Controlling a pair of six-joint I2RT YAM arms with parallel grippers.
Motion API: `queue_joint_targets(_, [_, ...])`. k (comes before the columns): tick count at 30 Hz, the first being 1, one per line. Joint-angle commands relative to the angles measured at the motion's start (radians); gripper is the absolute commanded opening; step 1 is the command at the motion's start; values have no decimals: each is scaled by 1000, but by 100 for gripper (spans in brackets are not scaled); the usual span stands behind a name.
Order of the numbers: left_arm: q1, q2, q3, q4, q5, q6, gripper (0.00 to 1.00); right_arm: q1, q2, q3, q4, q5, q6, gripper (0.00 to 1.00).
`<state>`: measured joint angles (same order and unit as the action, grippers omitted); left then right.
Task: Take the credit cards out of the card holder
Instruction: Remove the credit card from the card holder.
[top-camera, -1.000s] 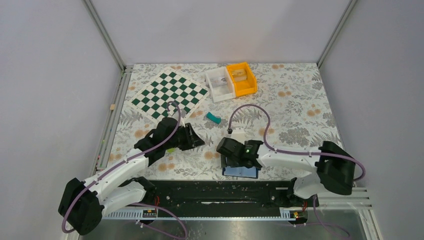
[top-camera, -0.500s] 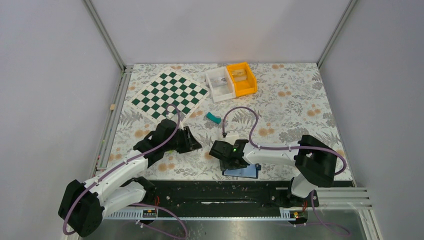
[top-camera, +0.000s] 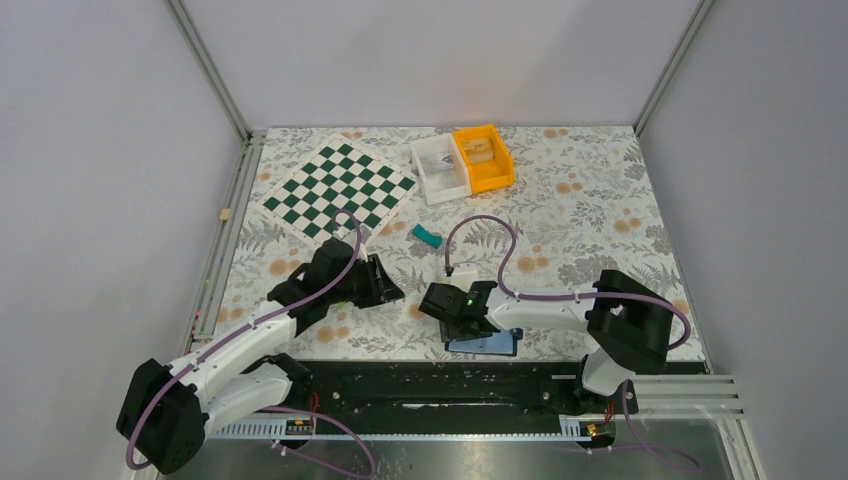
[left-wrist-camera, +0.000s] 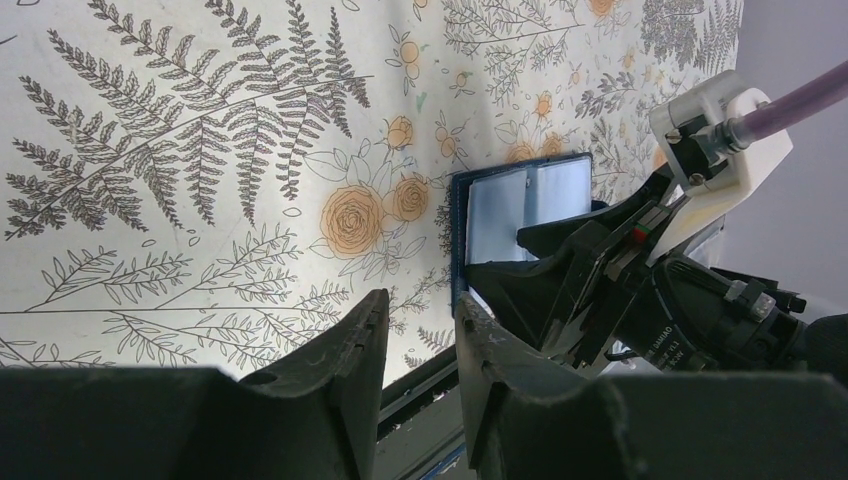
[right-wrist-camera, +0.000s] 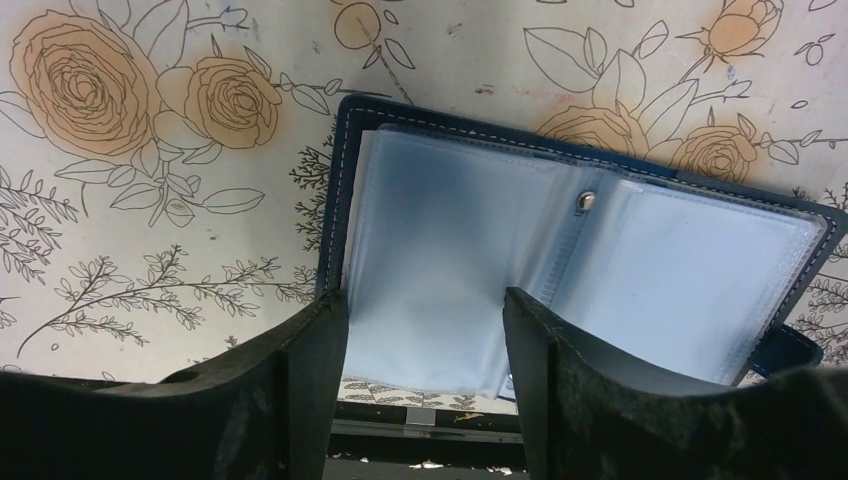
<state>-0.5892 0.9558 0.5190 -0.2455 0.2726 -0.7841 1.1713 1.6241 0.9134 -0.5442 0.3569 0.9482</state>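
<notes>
The card holder (top-camera: 497, 343) lies open near the table's front edge, a navy wallet with pale blue inner panels (right-wrist-camera: 690, 270) and a snap stud. I cannot tell the credit cards apart from the clear sleeves. My right gripper (right-wrist-camera: 425, 300) hangs low over its left half and is open, its fingers straddling the left pale panel (right-wrist-camera: 440, 230). From above, the right gripper (top-camera: 462, 318) covers most of the wallet. My left gripper (top-camera: 385, 282) hovers to the wallet's left. The left gripper (left-wrist-camera: 421, 300) is open a narrow gap and holds nothing; the card holder (left-wrist-camera: 510, 205) lies ahead of it.
A green chessboard mat (top-camera: 340, 188) lies at the back left, with a white bin (top-camera: 439, 168) and an orange bin (top-camera: 483, 157) behind the middle. A teal block (top-camera: 428, 236) sits mid-table. A black rail (top-camera: 450, 385) runs along the front edge, just in front of the wallet.
The right arm has turned slightly and come down a little, and the wallet has stayed in place. Its jaws have narrowed a little. The left arm has hardly moved.
</notes>
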Motion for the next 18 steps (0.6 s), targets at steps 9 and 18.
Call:
queue_joint_targets(9, [5, -20, -9, 47, 28, 1, 31, 9, -13, -55, 28, 21, 21, 44])
queue_joint_targets(18, [4, -30, -14, 50, 41, 7, 32, 8, -103, -119, 159, -3, -53, 27])
